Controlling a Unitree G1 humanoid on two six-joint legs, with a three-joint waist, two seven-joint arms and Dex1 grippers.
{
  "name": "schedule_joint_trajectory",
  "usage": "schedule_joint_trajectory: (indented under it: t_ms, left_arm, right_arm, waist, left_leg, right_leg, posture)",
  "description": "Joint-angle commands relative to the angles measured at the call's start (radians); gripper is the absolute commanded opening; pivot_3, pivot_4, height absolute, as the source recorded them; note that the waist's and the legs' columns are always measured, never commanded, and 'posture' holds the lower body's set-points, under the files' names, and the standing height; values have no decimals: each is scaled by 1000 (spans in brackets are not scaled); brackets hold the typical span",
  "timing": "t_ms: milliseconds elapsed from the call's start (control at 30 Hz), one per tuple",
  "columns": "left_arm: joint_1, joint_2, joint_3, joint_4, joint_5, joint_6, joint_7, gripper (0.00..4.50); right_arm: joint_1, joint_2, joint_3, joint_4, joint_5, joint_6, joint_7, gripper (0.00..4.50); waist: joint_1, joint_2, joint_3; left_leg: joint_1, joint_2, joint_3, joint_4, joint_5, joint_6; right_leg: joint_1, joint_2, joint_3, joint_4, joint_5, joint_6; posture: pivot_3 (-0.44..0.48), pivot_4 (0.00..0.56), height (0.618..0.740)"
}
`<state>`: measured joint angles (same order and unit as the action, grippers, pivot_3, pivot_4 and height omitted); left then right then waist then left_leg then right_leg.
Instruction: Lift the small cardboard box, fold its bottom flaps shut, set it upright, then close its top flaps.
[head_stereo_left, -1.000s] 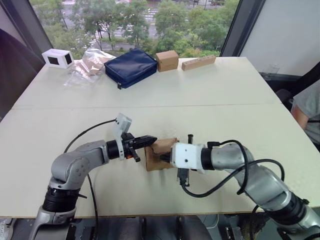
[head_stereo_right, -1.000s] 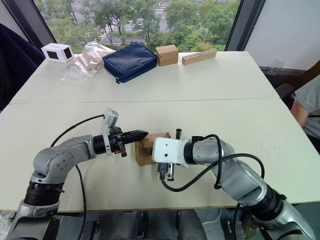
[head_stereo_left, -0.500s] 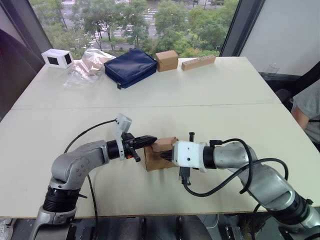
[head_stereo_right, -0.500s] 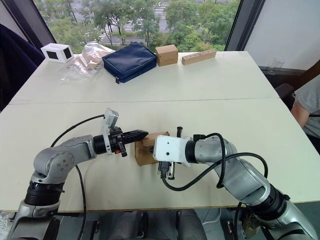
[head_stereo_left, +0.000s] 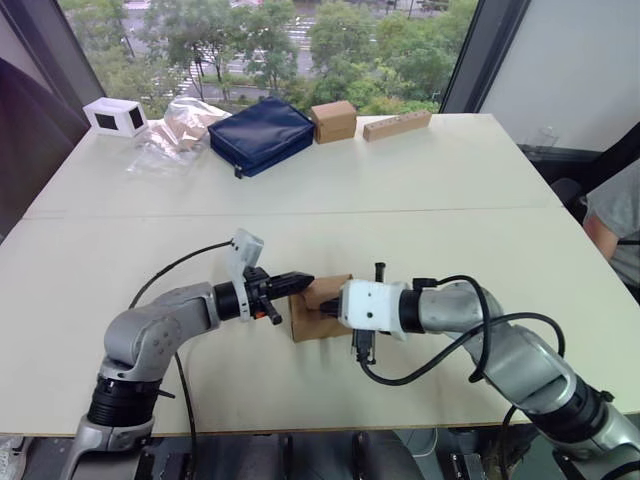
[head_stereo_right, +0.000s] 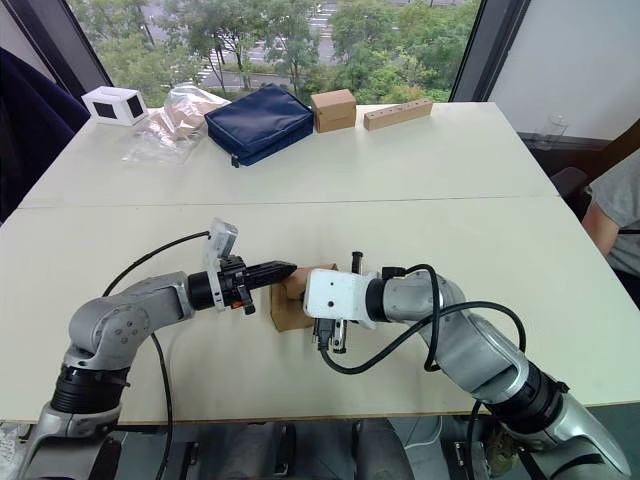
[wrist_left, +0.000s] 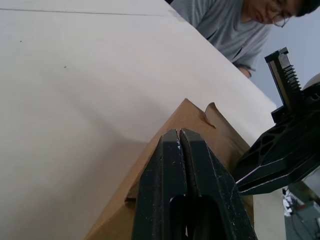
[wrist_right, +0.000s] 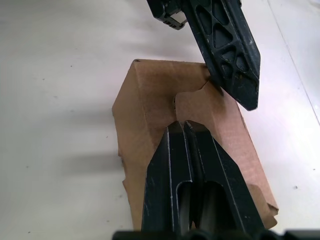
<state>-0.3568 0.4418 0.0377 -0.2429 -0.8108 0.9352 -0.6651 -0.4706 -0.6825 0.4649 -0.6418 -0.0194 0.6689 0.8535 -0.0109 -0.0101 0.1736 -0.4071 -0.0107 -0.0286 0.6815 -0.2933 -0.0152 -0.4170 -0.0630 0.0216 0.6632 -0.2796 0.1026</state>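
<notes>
The small cardboard box (head_stereo_left: 318, 310) sits on the table (head_stereo_left: 420, 200) near its front edge, with the 2 grippers at its top flaps. The left gripper (wrist_left: 181, 136) has its fingers pressed together, their tips resting on the box's upper face by a flap edge. The right gripper (wrist_right: 182, 127) also has its fingers pressed together, lying over the folded flaps (wrist_right: 200, 105) — pinching nothing.

The risk, as I judge it, is slip: with both grippers only pushing on cardboard and neither holding it, an uneven push could skid the box sideways across the smooth table, or let a flap spring back open — or crease the thin corrugated wall.
</notes>
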Motion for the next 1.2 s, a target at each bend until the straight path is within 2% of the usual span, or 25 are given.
schedule_joint_trajectory:
  t_ms: [33,467,967,1200]
  left_arm:
    - [-4,-7,37,-22,-29,4,12,31]
    - [11,-1,25,-18,-24,15,12,31]
    - [26,0,18,-21,-14,18,9,31]
    - [30,10,22,-13,-6,10,4,31]
  right_arm:
    - [-11,3,11,-3,-20,-24,-1,0]
    - [-14,-23,56,21,-113,-94,28,0]
    - [-9,-5,89,100,-220,-174,31,0]
    - [-2,12,23,22,-136,-129,86,0]
  waist:
    - [0,0,0]
    - [0,0,0]
    - [0,0,0]
    - [0,0,0]
  left_leg:
    - [0,0,0,0,0,0]
    - [0,0,0,0,0,0]
    - [2,0,0,0,0,0]
    - [6,0,0,-1,0,0]
  right_leg:
    - [0,0,0,0,0,0]
    - [0,0,0,0,0,0]
    - [2,0,0,0,0,0]
    - [6,0,0,-1,0,0]
  posture:
    - [0,150,740]
    - [0,150,740]
    - [0,150,740]
    - [0,150,740]
